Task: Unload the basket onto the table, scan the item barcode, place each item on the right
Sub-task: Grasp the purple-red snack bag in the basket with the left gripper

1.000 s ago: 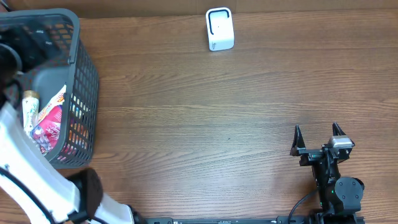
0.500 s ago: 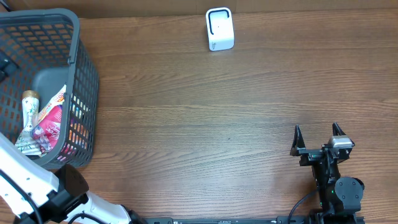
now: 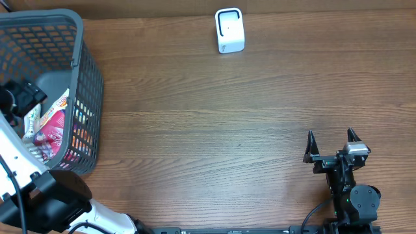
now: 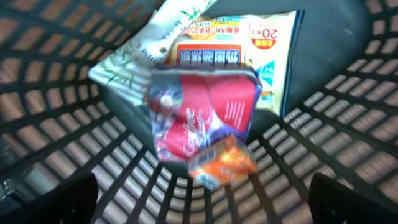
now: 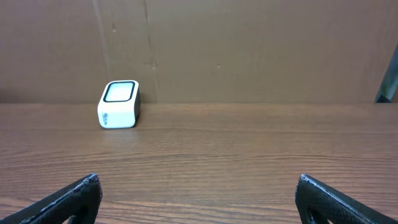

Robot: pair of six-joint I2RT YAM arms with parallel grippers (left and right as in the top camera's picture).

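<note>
1 grey plastic mesh basket (image 3: 88, 78), far-left table corner: 4 colourful packets (image 4: 205, 112) visible inside. 1 white box scanner (image 3: 229, 30), far edge. Left gripper (image 4: 202, 202), right gripper (image 3: 331, 134): wide, empty.

We are seeing the grey mesh basket (image 3: 88, 71) hemming in the left gripper (image 4: 202, 202) on every side, its jaws spread wide over packets (image 4: 208, 106) crowding the floor. Open wooden table (image 3: 214, 130) is lying between the right gripper (image 3: 331, 138) and the white scanner (image 3: 229, 30) by the far edge.
</note>
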